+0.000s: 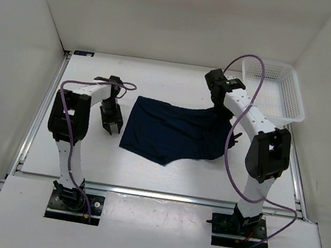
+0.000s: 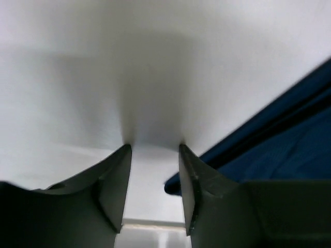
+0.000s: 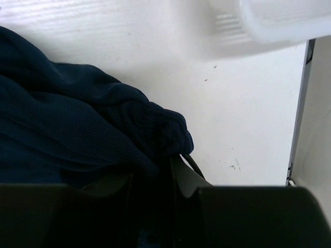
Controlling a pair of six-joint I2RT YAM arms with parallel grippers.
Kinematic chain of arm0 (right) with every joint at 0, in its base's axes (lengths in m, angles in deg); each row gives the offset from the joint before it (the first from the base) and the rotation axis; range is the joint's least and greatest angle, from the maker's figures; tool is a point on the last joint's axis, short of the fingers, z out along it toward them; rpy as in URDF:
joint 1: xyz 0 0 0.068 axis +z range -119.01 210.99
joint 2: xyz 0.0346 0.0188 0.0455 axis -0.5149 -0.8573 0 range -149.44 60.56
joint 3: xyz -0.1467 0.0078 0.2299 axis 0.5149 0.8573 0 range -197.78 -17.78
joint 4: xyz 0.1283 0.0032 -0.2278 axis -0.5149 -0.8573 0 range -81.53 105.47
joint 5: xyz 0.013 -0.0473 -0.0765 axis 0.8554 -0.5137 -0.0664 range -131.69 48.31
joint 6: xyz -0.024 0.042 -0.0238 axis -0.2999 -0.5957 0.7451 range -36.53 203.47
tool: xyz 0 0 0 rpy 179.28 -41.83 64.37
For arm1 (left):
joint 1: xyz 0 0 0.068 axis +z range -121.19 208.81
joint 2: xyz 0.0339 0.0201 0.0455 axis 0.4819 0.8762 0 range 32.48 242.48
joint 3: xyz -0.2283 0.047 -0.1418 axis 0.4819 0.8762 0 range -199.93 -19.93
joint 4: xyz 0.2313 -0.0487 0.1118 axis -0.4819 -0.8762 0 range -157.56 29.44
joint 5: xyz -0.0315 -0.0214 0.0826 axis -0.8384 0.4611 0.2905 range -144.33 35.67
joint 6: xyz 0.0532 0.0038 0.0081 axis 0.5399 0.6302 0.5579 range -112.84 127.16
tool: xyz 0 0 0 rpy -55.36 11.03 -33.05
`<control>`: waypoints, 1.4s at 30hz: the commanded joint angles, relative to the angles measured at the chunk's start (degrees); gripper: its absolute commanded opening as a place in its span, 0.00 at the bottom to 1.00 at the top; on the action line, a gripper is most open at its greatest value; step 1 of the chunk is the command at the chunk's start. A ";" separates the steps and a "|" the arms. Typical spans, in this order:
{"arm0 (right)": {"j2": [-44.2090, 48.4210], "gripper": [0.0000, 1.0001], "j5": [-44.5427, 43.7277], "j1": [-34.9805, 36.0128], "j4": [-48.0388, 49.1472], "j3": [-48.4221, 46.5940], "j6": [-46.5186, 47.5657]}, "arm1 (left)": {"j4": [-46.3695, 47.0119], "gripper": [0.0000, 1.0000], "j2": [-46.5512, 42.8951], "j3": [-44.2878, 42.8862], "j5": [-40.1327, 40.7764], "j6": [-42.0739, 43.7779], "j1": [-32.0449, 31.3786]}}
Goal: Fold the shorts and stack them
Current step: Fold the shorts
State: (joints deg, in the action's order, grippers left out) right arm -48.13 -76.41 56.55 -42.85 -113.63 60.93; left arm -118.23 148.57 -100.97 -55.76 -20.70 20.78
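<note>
The dark navy shorts (image 1: 173, 133) lie spread on the white table in the middle. My right gripper (image 1: 222, 112) is shut on their far right corner, the gathered waistband (image 3: 155, 129), with fabric bunched between the fingers and a thin dark drawstring (image 3: 194, 164) showing beside one finger. My left gripper (image 1: 111, 126) is open and empty, low over the bare table just left of the shorts' left edge (image 2: 279, 139). In the left wrist view the gap between its fingers (image 2: 154, 181) shows white table and a navy corner of the shorts by the right finger.
A white mesh plastic basket (image 1: 276, 94) stands at the back right, close behind the right arm. White walls enclose the table on three sides. A metal rail runs along the table's right edge (image 3: 297, 129).
</note>
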 commanded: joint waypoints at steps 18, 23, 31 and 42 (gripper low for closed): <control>-7.86 0.00 -3.26 3.61 -10.32 -21.65 5.23 | 0.29 0.55 -15.36 8.70 -4.37 -7.57 -12.72; -9.52 0.00 -2.73 5.55 -13.74 -25.08 4.18 | -2.45 0.63 -17.22 5.89 -2.70 -5.37 -8.59; -17.95 0.00 0.96 10.47 -22.70 -43.75 1.81 | -8.33 0.64 -20.90 1.15 -0.16 -2.21 -1.99; -20.36 0.55 35.53 18.21 4.47 -41.12 -6.45 | -7.55 0.64 -24.60 5.53 1.70 -3.43 3.11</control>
State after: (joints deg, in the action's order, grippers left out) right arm -73.63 -60.32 73.95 -54.81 -160.38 57.47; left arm -126.89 125.14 -97.43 -54.50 -23.93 23.73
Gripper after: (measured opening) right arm 0.296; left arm 0.641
